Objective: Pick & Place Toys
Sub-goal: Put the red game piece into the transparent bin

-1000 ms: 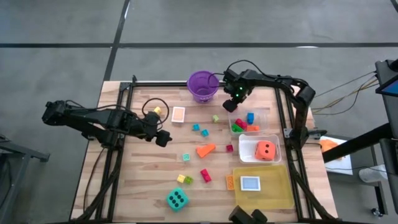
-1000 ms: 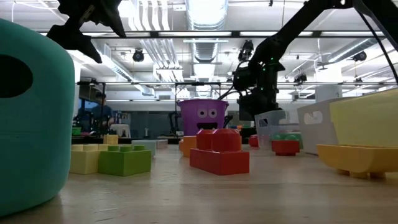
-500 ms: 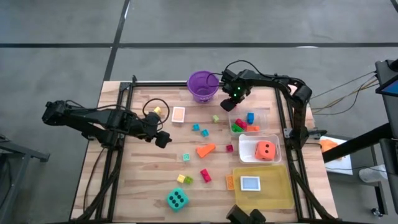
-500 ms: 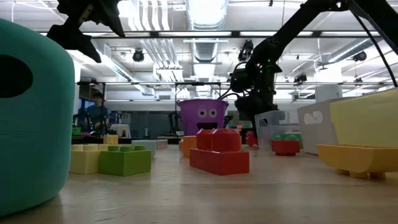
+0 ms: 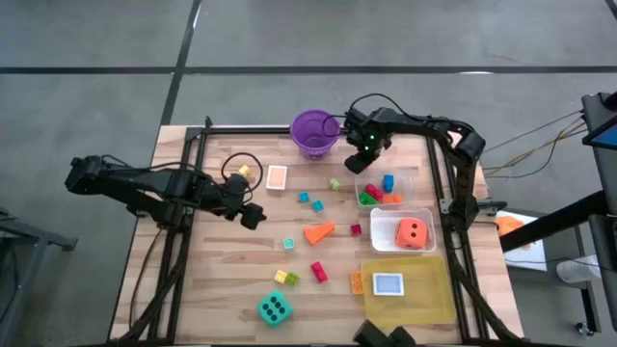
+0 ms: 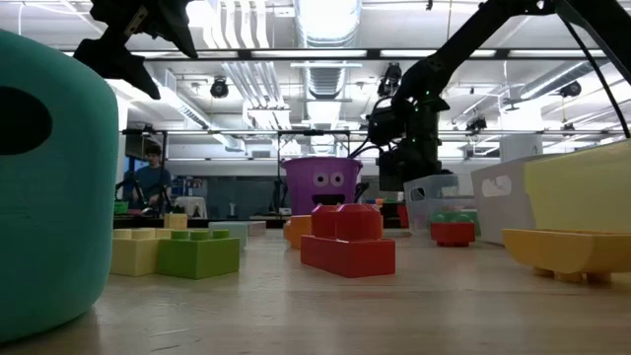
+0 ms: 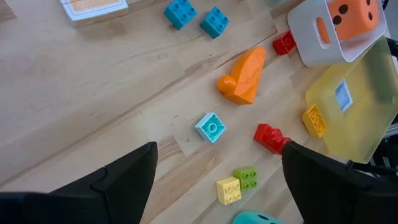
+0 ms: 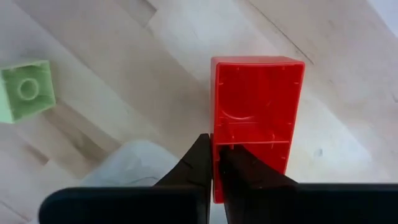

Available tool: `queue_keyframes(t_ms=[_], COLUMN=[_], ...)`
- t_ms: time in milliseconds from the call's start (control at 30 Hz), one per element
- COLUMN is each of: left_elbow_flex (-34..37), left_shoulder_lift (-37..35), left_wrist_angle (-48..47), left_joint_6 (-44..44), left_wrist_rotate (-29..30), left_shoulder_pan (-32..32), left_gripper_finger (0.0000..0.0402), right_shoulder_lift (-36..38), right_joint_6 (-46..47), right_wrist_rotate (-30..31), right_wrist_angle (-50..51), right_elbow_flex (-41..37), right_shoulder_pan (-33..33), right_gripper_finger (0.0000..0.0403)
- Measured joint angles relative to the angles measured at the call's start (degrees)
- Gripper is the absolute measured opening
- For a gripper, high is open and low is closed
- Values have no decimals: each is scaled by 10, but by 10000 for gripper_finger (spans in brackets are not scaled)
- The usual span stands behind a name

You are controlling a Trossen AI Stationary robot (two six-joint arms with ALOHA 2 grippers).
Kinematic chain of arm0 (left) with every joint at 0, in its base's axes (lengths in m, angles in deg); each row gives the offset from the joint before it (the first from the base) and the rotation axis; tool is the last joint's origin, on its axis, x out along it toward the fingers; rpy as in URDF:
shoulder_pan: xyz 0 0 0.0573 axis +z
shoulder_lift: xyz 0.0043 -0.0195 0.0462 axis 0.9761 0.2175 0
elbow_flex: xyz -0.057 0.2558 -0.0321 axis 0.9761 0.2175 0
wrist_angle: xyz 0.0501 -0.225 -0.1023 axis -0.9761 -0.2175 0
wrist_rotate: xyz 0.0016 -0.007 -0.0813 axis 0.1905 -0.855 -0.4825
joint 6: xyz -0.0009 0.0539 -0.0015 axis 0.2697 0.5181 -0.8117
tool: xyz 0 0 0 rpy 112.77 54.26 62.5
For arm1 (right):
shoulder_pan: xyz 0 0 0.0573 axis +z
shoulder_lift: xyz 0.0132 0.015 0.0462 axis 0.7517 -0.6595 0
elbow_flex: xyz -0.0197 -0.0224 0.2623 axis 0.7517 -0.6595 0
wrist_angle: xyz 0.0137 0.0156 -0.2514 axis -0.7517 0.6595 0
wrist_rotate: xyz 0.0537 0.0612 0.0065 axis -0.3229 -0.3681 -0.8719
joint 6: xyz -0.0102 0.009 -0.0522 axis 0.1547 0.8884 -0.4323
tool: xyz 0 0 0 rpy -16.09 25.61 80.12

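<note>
Right end effector (image 8: 214, 168) closed on red block (image 8: 257, 106).

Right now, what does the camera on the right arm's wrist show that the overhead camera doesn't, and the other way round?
Only the right wrist view shows the right gripper shut on the wall of a hollow red block.

Only the high view shows the left gripper, the purple bucket, the yellow tray and the teal die.

Both show the pale green block on the wooden table.

The bucket (image 5: 314, 132) is sitting at the table's (image 5: 222, 280) far edge — two tubs (image 5: 374, 176) are lying to its right, one behind the other, with the tray (image 5: 424, 289) nearest the front — blocks (image 5: 314, 232) are scattering across the middle.
</note>
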Motion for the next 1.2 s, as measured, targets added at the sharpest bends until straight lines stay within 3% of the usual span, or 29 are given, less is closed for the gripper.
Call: queue_keyframes(t_ms=[200,500,733,933,1200], left_elbow_flex=[0,0,0,0,0], left_shoulder_lift=[0,0,0,0,0], left_wrist_angle=[0,0,-1,-1,-1], left_joint_6=[0,23,45,66,77], left_wrist_rotate=[0,-3,-4,-4,-4], left_shoulder_pan=[0,0,0,0,0], left_gripper_finger=[332,332,332,332,332], right_shoulder_lift=[59,178,277,344,324], right_joint_6=[0,-5,28,36,70], right_wrist_rotate=[0,0,0,0,48], right_wrist_angle=[6,99,107,18,-76], right_elbow_flex=[0,-10,-109,-214,-277], right_shoulder_pan=[4,46,72,99,103], right_gripper_finger=[9,9,8,8,8])
